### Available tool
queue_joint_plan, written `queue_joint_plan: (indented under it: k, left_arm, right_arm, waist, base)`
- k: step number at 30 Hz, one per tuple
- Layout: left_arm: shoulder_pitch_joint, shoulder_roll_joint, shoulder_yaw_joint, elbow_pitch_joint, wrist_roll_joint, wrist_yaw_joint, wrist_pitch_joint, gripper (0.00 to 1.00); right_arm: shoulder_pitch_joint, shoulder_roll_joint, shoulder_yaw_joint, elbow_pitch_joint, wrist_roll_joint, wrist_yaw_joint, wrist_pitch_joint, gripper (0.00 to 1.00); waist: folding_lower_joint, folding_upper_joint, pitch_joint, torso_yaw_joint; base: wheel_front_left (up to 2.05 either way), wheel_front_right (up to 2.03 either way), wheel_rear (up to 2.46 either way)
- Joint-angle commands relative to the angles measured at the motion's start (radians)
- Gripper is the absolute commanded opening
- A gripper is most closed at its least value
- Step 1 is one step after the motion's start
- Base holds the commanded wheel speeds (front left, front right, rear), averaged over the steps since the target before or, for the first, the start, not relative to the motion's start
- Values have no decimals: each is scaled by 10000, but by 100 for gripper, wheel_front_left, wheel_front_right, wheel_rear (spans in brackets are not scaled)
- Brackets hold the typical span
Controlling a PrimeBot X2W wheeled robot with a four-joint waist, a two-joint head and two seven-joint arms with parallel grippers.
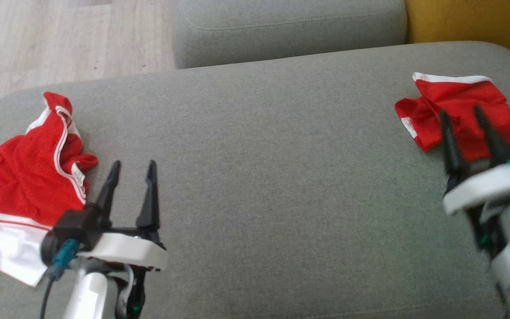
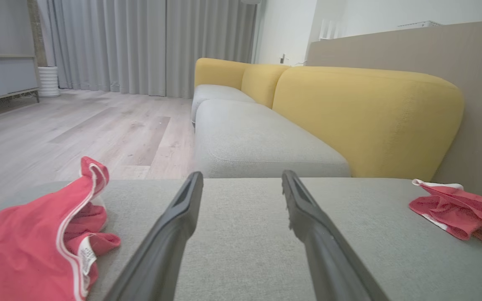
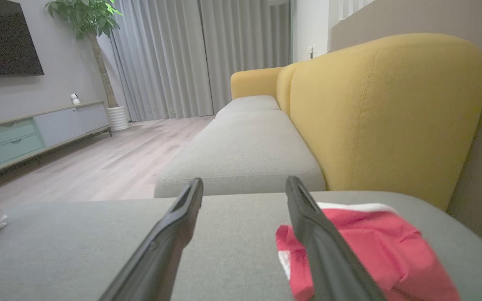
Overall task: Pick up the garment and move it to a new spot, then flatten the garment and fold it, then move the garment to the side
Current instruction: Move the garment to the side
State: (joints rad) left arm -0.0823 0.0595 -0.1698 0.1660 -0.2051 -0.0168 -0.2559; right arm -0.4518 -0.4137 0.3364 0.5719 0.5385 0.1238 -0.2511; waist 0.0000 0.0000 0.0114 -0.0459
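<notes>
So the garment (image 1: 29, 177), red mesh with white trim and a white band, is lying in a crumpled heap on the left end of the grey seat cushion (image 1: 272, 155), spilling toward the cushion's near edge. Nothing about it looks flattened or folded, so I'd say the whole job is ahead for this one: pick up, relocate, smooth, fold, shift aside. There's a second red piece (image 1: 454, 99) bunched at the cushion's far right corner, maybe one that's already done, honestly can't tell. The left gripper (image 1: 133, 165) sits over bare cushion just beside the garment, fingers spread wide, holding nothing. The right gripper (image 1: 460, 111) is at the cushion's right end by that second piece, also wide open and empty; whether a finger brushes the cloth I can't say. As for what holds what, the cushion carries both bits of clothing. Past its far edge are another grey seat (image 1: 281, 26), a yellow backrest (image 2: 366, 117) and wood floor (image 1: 60, 35).
</notes>
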Motion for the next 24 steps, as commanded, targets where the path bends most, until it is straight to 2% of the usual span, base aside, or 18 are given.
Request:
queue_joint_plan:
  k: [1, 4, 5, 9, 14, 24]
  left_arm:
    - [-326, 52, 600, -307, -23, 83, -59, 100]
    - [-244, 5, 753, -248, 40, 54, -59, 100]
    - [-244, 5, 753, -248, 40, 54, -59, 100]
    - [-164, -37, 961, -177, 187, 83, -59, 100]
    - [-113, -73, 1088, -41, 308, 44, -59, 100]
    - [-173, -90, 1035, 1, 362, -8, -59, 100]
  right_arm:
    - [657, 351, -466, -871, -407, 69, -105, 100]
    - [1665, 886, -1160, -1777, -1030, 69, -106, 100]
    - [1665, 886, -1160, -1777, -1030, 69, -106, 100]
    - [2693, 1514, -1608, -2531, -1810, 69, -106, 100]
    - [3269, 2209, -2235, -3037, -2566, 69, -106, 100]
    - [3318, 2538, -2265, -3099, -2998, 69, -106, 100]
  waist:
    - [0, 0, -31, 101]
    - [0, 0, -18, 167]
    - [0, 0, -18, 167]
    - [0, 0, 8, 211]
    - [0, 0, 150, 174]
    - [0, 0, 228, 168]
  base:
    - [0, 0, 0]
    - [0, 0, 0]
    - [0, 0, 0]
    - [0, 0, 0]
    - [0, 0, 0]
    - [0, 0, 0]
